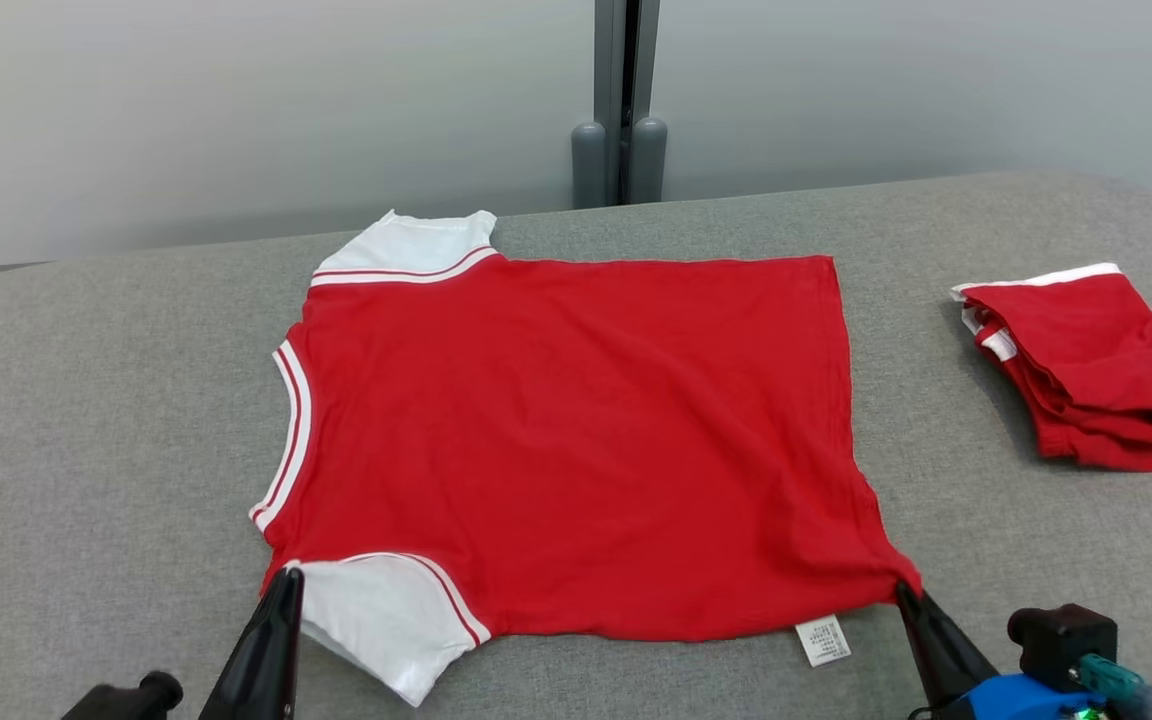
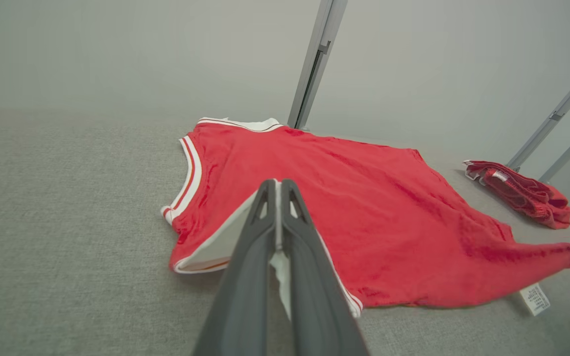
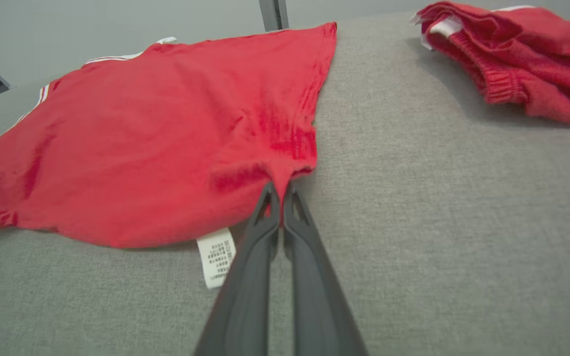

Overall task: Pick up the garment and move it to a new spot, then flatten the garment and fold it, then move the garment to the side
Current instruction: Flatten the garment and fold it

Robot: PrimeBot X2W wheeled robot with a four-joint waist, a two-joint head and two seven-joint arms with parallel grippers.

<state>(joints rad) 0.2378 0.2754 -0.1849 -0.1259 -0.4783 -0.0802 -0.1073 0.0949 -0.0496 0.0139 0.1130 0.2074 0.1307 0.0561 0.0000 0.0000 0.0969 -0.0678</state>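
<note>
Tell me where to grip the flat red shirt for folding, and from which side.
Grip the red shirt along its near edge, at the white sleeve and the hem corner, coming from the robot's side. It lies flat, so only edges offer cloth to pinch.

Red garment [image 1: 576, 430] with white sleeves [image 1: 376, 610], red-and-white striped bands [image 1: 293, 440] at neckline and sleeve seams, against a heathered grey desk [image 1: 86, 420]. White label [image 1: 823, 640], fine dark print. Also red, the folded garment [image 1: 1096, 370], edged in white. Left hand [image 1: 288, 578] and right hand [image 1: 904, 593] both dark grey, almost black; blue and green housing [image 1: 1016, 697] behind the right. Pale grey wall [image 1: 236, 100].
</note>
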